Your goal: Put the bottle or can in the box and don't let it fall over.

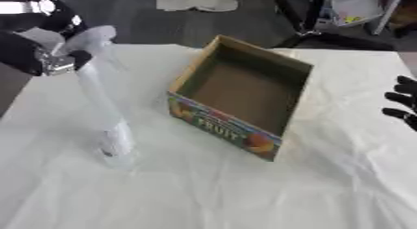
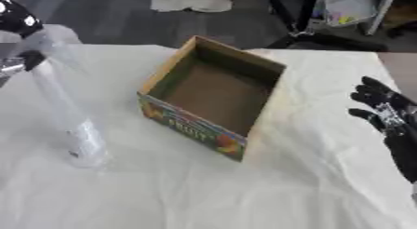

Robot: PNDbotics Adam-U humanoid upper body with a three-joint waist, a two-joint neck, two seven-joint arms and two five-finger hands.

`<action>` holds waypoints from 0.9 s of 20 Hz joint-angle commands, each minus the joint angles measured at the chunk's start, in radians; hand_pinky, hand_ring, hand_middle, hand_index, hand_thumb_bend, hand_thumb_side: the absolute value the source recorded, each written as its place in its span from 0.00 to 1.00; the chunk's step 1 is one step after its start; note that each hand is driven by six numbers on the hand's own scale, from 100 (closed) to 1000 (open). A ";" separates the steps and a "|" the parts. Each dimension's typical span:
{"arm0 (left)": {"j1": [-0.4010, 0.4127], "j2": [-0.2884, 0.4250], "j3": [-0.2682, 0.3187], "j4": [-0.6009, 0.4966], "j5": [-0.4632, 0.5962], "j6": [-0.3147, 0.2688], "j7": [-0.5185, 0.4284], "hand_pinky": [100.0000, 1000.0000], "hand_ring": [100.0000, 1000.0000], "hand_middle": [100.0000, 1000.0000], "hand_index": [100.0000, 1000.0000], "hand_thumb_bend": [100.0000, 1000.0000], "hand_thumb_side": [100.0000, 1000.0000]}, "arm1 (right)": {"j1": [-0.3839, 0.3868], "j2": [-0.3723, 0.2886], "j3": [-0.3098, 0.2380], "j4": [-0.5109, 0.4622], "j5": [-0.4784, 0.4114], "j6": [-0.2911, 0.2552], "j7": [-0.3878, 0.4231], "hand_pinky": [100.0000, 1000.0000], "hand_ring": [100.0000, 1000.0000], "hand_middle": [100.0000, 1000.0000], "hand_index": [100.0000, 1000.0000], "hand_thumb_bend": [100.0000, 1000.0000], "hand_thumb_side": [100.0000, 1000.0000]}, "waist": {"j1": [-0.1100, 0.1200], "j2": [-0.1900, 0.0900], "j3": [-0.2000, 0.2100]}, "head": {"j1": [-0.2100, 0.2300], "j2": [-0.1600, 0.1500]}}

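**Hidden, cropped, blurred**

The left hand is cut by the left edge in both views; in the right eye view only a sliver of it shows, and whether its fingers curl round the bottle cannot be told. The bottle is smeared into a pale streak, so its cap, label and outline are unreadable. The right hand is cropped by the right edge, with only fingertips in the left eye view. The box hides its own near inner wall; its printed front is blurred beyond "FRUIT". Things on the floor past the table are too blurred to name.
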 commanded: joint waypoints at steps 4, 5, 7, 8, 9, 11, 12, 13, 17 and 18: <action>-0.024 0.009 0.001 -0.017 0.032 0.006 -0.001 0.77 0.59 0.60 0.70 0.05 0.32 | -0.004 -0.013 -0.010 -0.003 0.003 -0.001 0.004 0.82 0.91 0.99 0.76 0.00 0.62 | 0.002 -0.022 0.001 | 0.002 0.003; -0.024 0.009 0.001 -0.017 0.038 0.008 -0.001 0.77 0.59 0.60 0.70 0.04 0.34 | -0.003 -0.013 -0.011 -0.002 0.004 0.000 0.004 0.82 0.91 0.99 0.76 0.00 0.62 | 0.002 -0.022 0.001 | 0.002 0.004; -0.025 0.008 0.000 -0.020 0.054 0.012 -0.001 0.77 0.59 0.61 0.71 0.03 0.35 | -0.003 -0.013 -0.011 0.000 0.006 0.000 0.005 0.82 0.91 0.99 0.76 0.00 0.62 | 0.002 -0.021 0.002 | 0.001 0.006; -0.027 0.008 0.001 -0.021 0.061 0.014 0.000 0.77 0.58 0.61 0.71 0.02 0.35 | -0.003 -0.013 -0.012 0.001 0.006 0.000 0.005 0.82 0.91 0.99 0.76 0.00 0.62 | 0.002 -0.021 0.003 | 0.001 0.007; -0.028 0.007 0.001 -0.022 0.068 0.016 0.002 0.77 0.57 0.60 0.70 0.00 0.35 | -0.003 -0.012 -0.011 0.001 0.006 0.000 0.005 0.82 0.91 0.99 0.76 0.00 0.62 | 0.002 -0.021 0.003 | 0.002 0.008; -0.030 0.005 0.001 -0.024 0.081 0.023 0.007 0.76 0.56 0.59 0.70 0.00 0.34 | -0.004 -0.012 -0.011 0.001 0.005 0.001 0.006 0.82 0.91 0.99 0.76 0.00 0.62 | 0.002 -0.022 0.003 | 0.001 0.007; -0.030 0.005 0.001 -0.024 0.085 0.026 0.008 0.76 0.55 0.59 0.70 0.00 0.34 | -0.004 -0.011 -0.011 0.001 0.004 0.001 0.006 0.82 0.91 0.99 0.76 0.00 0.62 | 0.003 -0.022 0.002 | 0.001 0.006; -0.029 0.004 0.000 -0.024 0.088 0.029 0.010 0.76 0.55 0.59 0.70 0.00 0.34 | -0.004 -0.011 -0.011 0.001 0.004 0.001 0.006 0.82 0.91 0.99 0.76 0.00 0.62 | 0.003 -0.022 0.001 | 0.001 0.006; -0.029 0.001 -0.004 -0.027 0.102 0.034 0.008 0.76 0.55 0.58 0.69 0.00 0.35 | -0.004 -0.011 -0.012 0.000 0.001 0.003 0.004 0.82 0.91 0.99 0.77 0.00 0.62 | 0.002 -0.023 0.000 | 0.003 0.006; -0.029 0.001 -0.005 -0.028 0.106 0.035 0.007 0.76 0.56 0.60 0.69 0.00 0.36 | -0.004 -0.011 -0.012 0.000 0.000 0.003 0.004 0.82 0.91 0.99 0.77 0.00 0.63 | 0.002 -0.023 0.001 | 0.003 0.007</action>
